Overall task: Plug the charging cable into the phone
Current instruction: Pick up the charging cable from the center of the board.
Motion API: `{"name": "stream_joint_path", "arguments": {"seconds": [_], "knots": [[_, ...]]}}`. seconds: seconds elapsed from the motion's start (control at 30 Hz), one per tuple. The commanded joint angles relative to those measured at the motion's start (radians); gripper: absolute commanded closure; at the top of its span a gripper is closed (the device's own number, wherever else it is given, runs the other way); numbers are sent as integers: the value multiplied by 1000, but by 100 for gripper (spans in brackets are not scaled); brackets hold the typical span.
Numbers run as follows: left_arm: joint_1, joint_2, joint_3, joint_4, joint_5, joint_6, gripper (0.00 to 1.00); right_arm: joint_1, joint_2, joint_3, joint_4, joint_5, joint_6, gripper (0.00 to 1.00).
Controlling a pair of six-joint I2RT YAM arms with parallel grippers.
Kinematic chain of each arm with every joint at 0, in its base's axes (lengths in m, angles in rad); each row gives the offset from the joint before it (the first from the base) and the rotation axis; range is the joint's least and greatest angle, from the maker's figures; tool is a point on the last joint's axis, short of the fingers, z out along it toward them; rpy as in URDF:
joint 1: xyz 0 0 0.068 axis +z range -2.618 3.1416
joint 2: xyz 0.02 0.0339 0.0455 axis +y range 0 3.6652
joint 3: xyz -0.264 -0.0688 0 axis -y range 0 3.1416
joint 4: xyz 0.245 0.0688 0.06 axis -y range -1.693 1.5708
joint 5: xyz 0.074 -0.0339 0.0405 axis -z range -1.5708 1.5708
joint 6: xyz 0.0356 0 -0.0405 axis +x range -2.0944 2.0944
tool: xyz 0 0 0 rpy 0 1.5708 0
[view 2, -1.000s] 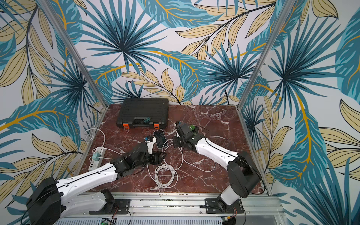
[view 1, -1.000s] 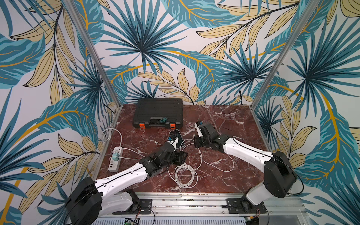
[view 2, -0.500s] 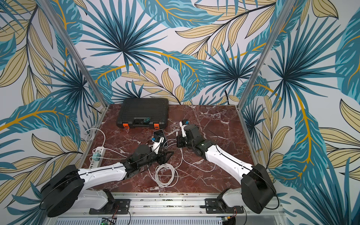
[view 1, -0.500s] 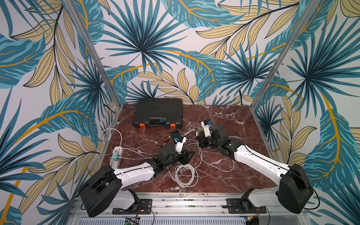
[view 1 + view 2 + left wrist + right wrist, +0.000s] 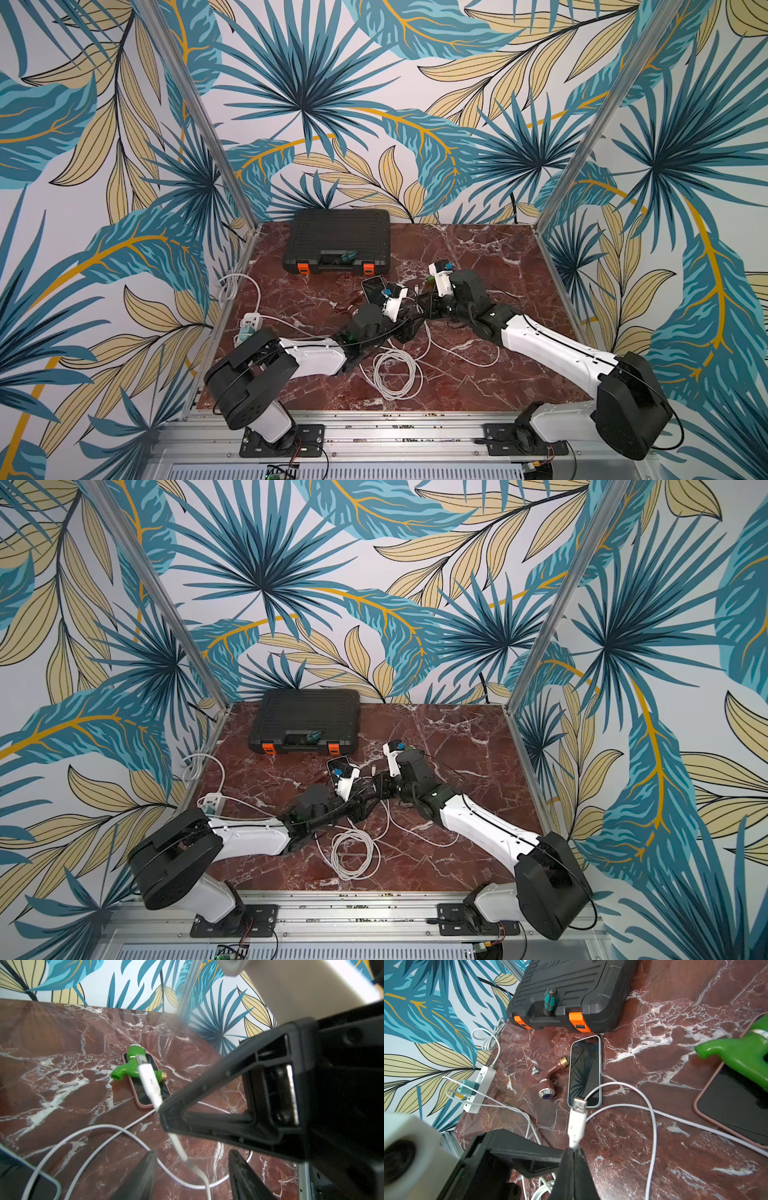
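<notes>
In both top views: phone (image 5: 372, 286) lies face up on marble table (image 5: 478, 257), before a black case (image 5: 336, 237); left arm (image 5: 311, 353) and right arm (image 5: 548, 353) meet beside it; left wrist view: left gripper (image 5: 192, 1153) jaws apart, cable (image 5: 149, 1082) passing between; right wrist view: right gripper (image 5: 574, 1152) pinched shut on cable's plug (image 5: 578, 1118), near phone's end.

Left arm (image 5: 311, 356): stretched low toward centre.
Left claw (image 5: 192, 1155): jaws apart.
Right arm (image 5: 552, 353): reaching inward.
Right claw (image 5: 572, 1152): pinched closed.

Both top views look down from high in front; close wrist views share the cable plug (image 5: 577, 1122)
</notes>
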Motion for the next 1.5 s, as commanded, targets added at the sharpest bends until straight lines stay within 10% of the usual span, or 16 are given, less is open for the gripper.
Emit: {"name": "stream_joint_path", "arguments": {"seconds": [0.0,0.5,0.83,1.07,1.47], "knots": [[3,34,17,110,-17,25,42,0,-29,-31,27,-32,20,100],[5,74,41,153,19,35,66,-5,-52,-67,32,-31,22,100],[8,54,48,97,64,78,100,-22,-99,-79,38,-44,-11,100],[43,-24,34,43,245,69,100,-59,-244,-132,87,-119,-150,25],[46,-184,34,77,572,43,100,-74,-550,-436,534,-346,-242,25]]}}
